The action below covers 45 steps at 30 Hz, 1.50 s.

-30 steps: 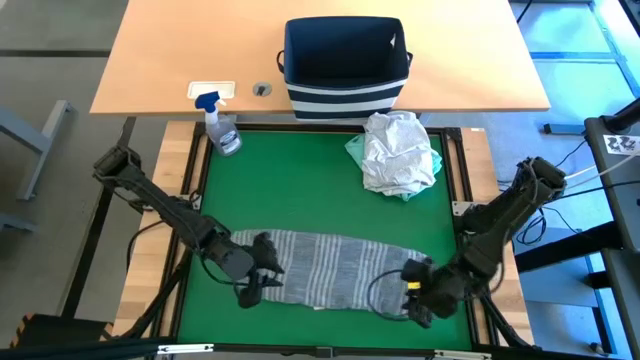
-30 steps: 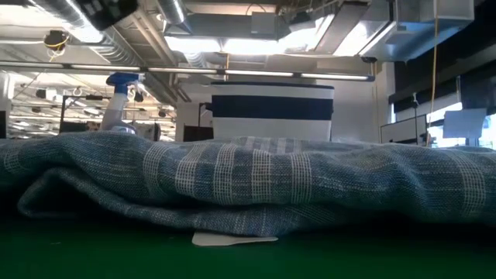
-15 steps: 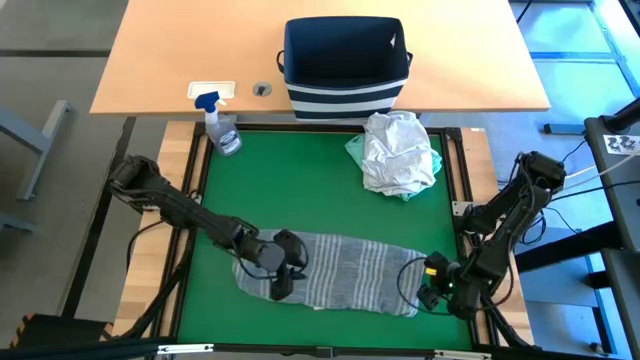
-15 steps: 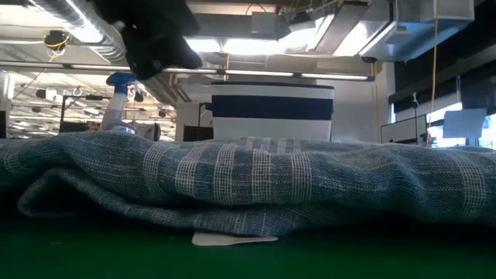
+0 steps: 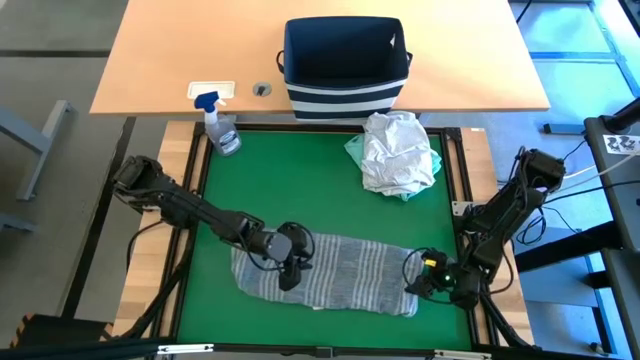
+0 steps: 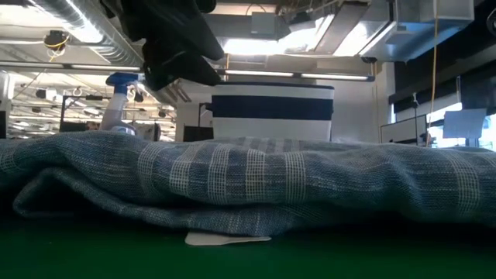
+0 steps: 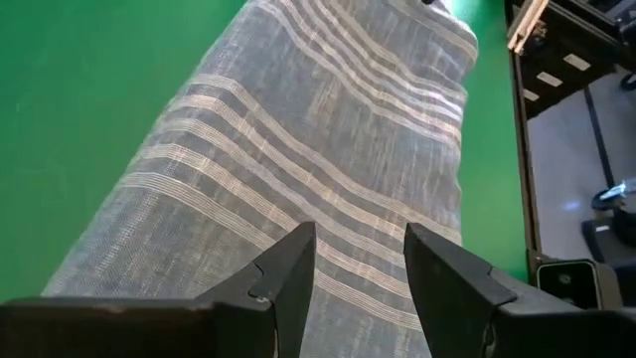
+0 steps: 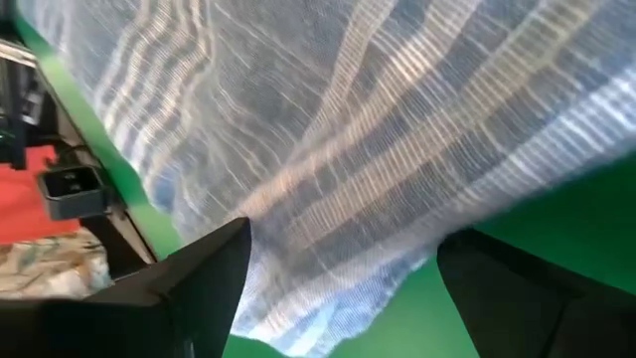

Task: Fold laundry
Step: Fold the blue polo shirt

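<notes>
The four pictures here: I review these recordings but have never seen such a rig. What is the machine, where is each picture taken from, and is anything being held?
It is a robot with two dark arms at a green table. One picture looks straight down, one looks level across the table top, and two come from cameras on the arms' wrists. A striped shirt lies folded into a long strip along the table's front edge. The left gripper hovers over its left part, fingers apart, holding nothing. The right gripper sits at the shirt's right end, open. A crumpled white t-shirt lies on a mint garment near a striped basket and a spray bottle.
</notes>
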Each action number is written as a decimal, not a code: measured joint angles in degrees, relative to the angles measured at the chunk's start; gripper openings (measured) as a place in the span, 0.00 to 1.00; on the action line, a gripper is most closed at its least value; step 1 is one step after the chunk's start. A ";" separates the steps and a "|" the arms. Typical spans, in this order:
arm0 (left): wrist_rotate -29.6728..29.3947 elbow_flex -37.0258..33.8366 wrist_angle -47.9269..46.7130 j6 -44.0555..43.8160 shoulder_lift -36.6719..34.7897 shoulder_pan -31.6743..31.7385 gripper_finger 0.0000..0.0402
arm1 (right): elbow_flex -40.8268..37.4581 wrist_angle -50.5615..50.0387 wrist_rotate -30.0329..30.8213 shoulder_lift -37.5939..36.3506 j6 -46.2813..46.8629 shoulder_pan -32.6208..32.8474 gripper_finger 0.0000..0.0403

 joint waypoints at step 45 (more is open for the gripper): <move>6.47 10.74 22.39 10.92 31.47 4.22 0.38 | 15.63 3.82 5.62 3.04 -16.86 -10.08 0.01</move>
